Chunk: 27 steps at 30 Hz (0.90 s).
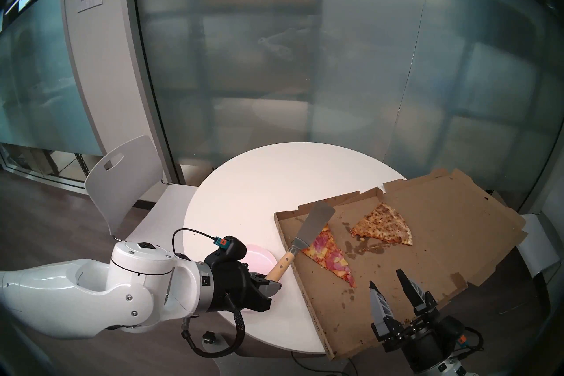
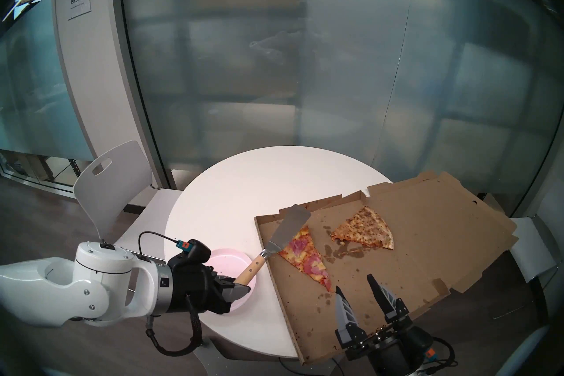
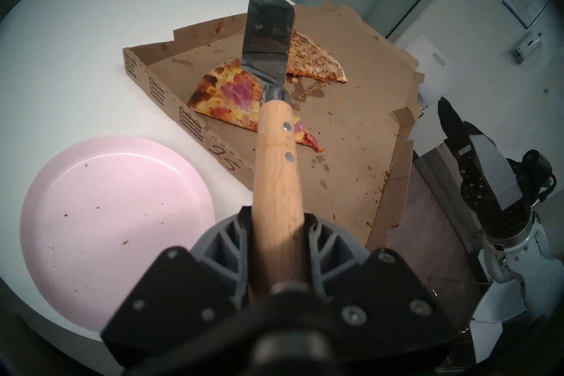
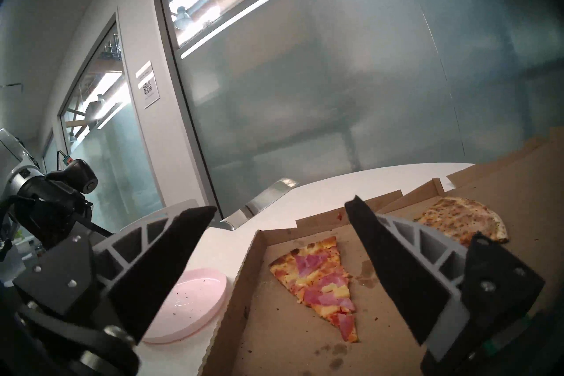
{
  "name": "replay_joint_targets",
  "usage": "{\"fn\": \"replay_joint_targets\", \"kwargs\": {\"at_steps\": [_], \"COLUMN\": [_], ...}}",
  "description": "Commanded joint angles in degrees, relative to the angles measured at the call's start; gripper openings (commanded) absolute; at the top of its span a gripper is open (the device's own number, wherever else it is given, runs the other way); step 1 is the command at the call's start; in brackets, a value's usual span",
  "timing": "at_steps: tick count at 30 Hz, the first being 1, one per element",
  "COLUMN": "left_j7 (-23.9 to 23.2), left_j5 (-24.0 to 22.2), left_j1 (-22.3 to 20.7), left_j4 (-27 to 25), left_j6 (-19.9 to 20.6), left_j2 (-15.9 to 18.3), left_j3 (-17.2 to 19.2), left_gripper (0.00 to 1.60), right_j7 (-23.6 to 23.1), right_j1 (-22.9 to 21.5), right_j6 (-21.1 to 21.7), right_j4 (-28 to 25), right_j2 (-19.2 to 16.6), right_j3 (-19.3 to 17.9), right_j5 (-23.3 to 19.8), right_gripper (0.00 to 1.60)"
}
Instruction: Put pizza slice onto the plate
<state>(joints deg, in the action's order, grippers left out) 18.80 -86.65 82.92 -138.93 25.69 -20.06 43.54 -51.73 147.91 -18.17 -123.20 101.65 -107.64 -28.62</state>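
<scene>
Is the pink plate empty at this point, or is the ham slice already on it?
Empty: the plate holds only a few dark crumbs, and the ham slice lies in the pizza box.

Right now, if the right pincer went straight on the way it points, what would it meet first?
That's hard to tell: in the wrist view the ham-and-pineapple pizza slice lies between the open right pincer's fingers. But the pincer is raised, so it might pass over; the views don't settle its path.
</scene>
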Motion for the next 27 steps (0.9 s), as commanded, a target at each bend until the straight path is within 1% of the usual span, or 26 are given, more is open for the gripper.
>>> {"fn": "replay_joint_targets", "kwargs": {"at_steps": [1,3,4,5,6,7,8,9,10,12,13,15,16,17,19,20,21,22,27], "left_j7": [-2.2,-2.0,-2.3,-1.7,-2.5,-1.9,-1.9,-1.6,-1.7,-1.2,-1.2,-0.6,-0.9,-0.4,-0.5,-0.2,-0.2,0.3,0.1], "left_j5": [1.7,2.7,3.5,4.1,4.3,5.2,6.0,6.7,7.3,9.1,9.9,11.6,11.9,12.9,13.8,14.7,15.0,15.5,16.2], "left_j1": [-2.9,-3.6,-4.2,-4.3,-5.0,-5.1,-5.6,-5.8,-6.2,-6.8,-7.2,-7.6,-7.9,-8.2,-9.3,-10.2,-10.5,-10.8,-12.7], "left_j4": [-1.1,-1.1,-1.1,-1.1,-1.1,-1.1,-1.1,-1.1,-1.1,-1.1,-1.1,-1.1,-1.1,-1.1,-1.1,-1.1,-1.1,-1.1,-1.1], "left_j6": [-1.7,-1.5,-1.6,-1.3,-1.7,-1.5,-1.7,-1.5,-1.8,-1.7,-2.0,-1.7,-1.9,-1.5,-0.8,0.0,0.3,1.0,3.2], "left_j2": [-5.8,-8.1,-8.3,-9.8,-8.9,-10.5,-10.7,-11.9,-11.8,-13.4,-13.4,-15.4,-15.2,-16.7,-17.4,-18.6,-18.9,-20.2,-22.2], "left_j3": [-2.7,-3.9,-4.6,-5.0,-5.8,-6.3,-7.2,-7.8,-8.6,-9.8,-10.6,-12.0,-12.7,-13.2,-13.4,-13.7,-13.8,-13.8,-14.7], "left_gripper": [0.00,0.00,0.00,0.00,0.00,0.00,0.00,0.00,0.00,0.00,0.00,0.00,0.00,0.00,0.00,0.00,0.00,0.00,0.00], "right_j7": [0.1,0.3,0.3,0.4,0.4,0.5,0.6,0.5,0.5,0.6,0.7,0.8,0.9,1.0,1.0,0.9,0.9,0.8,0.3], "right_j1": [0.0,0.2,0.3,0.3,0.4,0.5,0.6,0.6,0.7,0.7,0.8,1.0,1.0,1.1,1.2,1.3,1.4,1.5,1.9], "right_j6": [0.7,1.0,1.2,1.2,1.3,1.5,1.6,1.6,1.8,1.9,2.1,2.5,2.7,2.9,3.4,3.9,4.4,4.6,6.0], "right_j4": [-1.0,-1.1,-1.1,-1.1,-1.1,-1.1,-1.1,-1.1,-1.0,-1.0,-0.9,-0.8,-0.7,-0.7,-0.5,-0.6,-0.6,-0.7,-1.2], "right_j2": [0.4,0.6,0.7,0.8,0.9,1.1,1.3,1.3,1.5,1.7,1.8,2.1,2.3,2.5,2.7,3.0,3.2,3.3,3.7], "right_j3": [0.7,0.8,0.8,0.8,0.8,0.8,0.8,0.7,0.7,0.7,0.8,0.8,0.9,1.0,1.2,1.5,1.8,1.9,2.3], "right_j5": [-0.6,-0.2,-0.3,-0.2,-0.3,-0.4,-0.5,-0.4,-0.5,-0.6,-0.8,-1.1,-1.5,-1.8,-2.7,-3.6,-4.5,-5.0,-7.9], "right_gripper": [1.60,1.60,1.60,1.60,1.60,1.60,1.60,1.60,1.60,1.60,1.60,1.60,1.60,1.60,1.60,1.60,1.60,1.60,1.60]}}
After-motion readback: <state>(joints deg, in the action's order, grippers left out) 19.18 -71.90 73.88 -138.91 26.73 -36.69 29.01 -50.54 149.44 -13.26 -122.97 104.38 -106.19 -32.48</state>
